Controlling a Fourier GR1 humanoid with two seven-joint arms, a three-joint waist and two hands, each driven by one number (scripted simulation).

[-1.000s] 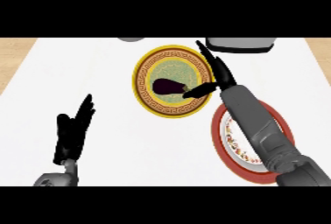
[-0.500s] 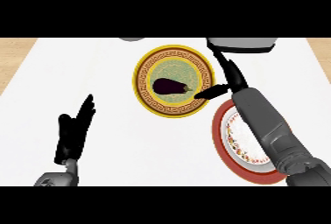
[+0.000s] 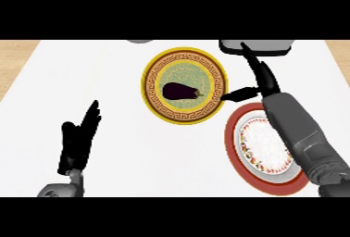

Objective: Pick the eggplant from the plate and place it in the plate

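A white counter (image 3: 137, 152) fills most of the head view, with a strip of wood-toned surface (image 3: 17, 51) showing at its far left corner. On it, at the right, lies a red-rimmed plate (image 3: 236, 152) with a white centre ringed by a speckled pattern; the right forearm (image 3: 301, 134) crosses over it and hides part of its right side. Just beyond and to the left, close beside it, sits a yellow-rimmed plate (image 3: 183, 85) with a dark key-pattern band and a pale green centre. A grey object (image 3: 263, 45) stands at the far edge, cut off at the top. The right hand (image 3: 263, 81) is spread wide, fingers straight and pointing away, thumb stuck out toward the yellow plate's right rim (whether it touches the rim cannot be told), holding nothing. The left hand (image 3: 78, 139) rests open at the lower left, fingers up. The eggplant (image 3: 181, 90), dark purple, lies on its side in the middle of the yellow-rimmed plate, apart from both hands.
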